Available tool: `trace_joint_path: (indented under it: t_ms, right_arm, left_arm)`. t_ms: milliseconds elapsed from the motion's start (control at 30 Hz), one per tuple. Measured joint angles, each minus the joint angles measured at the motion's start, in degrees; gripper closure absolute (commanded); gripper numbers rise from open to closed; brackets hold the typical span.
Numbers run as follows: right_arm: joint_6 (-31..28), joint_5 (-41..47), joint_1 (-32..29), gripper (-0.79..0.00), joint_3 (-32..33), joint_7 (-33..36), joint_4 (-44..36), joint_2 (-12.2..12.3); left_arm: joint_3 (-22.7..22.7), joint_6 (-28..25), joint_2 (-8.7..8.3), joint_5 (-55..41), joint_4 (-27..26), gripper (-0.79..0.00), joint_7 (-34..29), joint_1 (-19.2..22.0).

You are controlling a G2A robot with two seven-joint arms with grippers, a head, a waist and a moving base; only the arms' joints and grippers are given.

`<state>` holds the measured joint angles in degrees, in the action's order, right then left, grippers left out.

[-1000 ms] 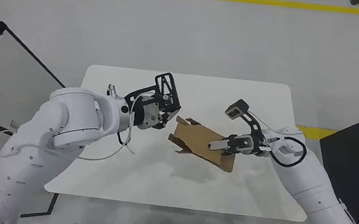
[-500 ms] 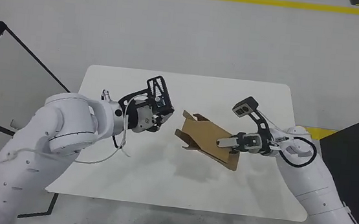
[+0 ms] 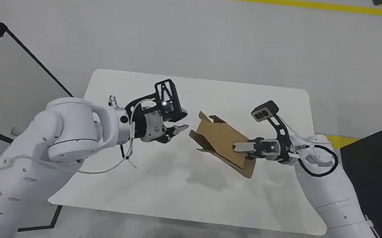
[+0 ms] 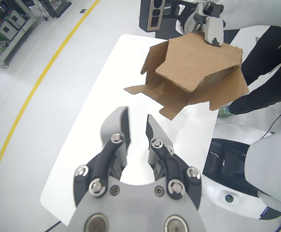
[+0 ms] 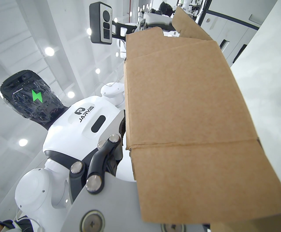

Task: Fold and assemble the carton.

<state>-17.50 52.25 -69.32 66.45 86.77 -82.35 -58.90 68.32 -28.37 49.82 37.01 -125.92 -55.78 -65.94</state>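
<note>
A brown cardboard carton (image 3: 220, 143), partly unfolded with loose flaps at both ends, hangs tilted over the middle of the white table (image 3: 170, 193). My right gripper (image 3: 241, 146) is shut on its right end; in the left wrist view it pinches the carton's far edge (image 4: 211, 33). The carton's panel (image 5: 186, 105) covers much of the right wrist view, with one finger (image 5: 113, 151) beside it. My left gripper (image 3: 178, 129) is a short way left of the carton's open end (image 4: 166, 87). That gripper (image 4: 137, 115) is open, with nothing between its fingers.
The table's rounded edges lie at the front (image 3: 188, 219) and back (image 3: 201, 81). A black frame (image 3: 4, 52) stands off the table at the left, and a dark panel (image 3: 381, 158) at the right. Bare tabletop surrounds the carton.
The right gripper has carried the carton a little to the right and tilted it up. The left gripper has hardly moved, staying left of the carton's open end, and now points at it.
</note>
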Motion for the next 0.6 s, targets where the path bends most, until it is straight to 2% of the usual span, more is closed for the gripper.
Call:
trace_joint_path:
  t_ms: [67,267,600]
  right_arm:
    - [0.1,-0.1,0.1,0.000,0.0,0.1,0.2,-0.1]
    - [0.0,-0.6,0.3,0.000,0.0,0.0,0.5,-0.3]
    - [0.5,0.7,0.6,0.000,-0.3,-0.1,1.3,-0.8]
  left_arm:
    - [0.0,-0.2,-0.05,-0.3,-0.1,-0.369,-0.2,0.0]
    - [0.1,-0.5,-0.16,-0.9,0.0,-0.323,-0.5,0.0]
    - [0.9,-0.8,-0.42,-1.0,0.6,-0.326,-0.3,-0.4]
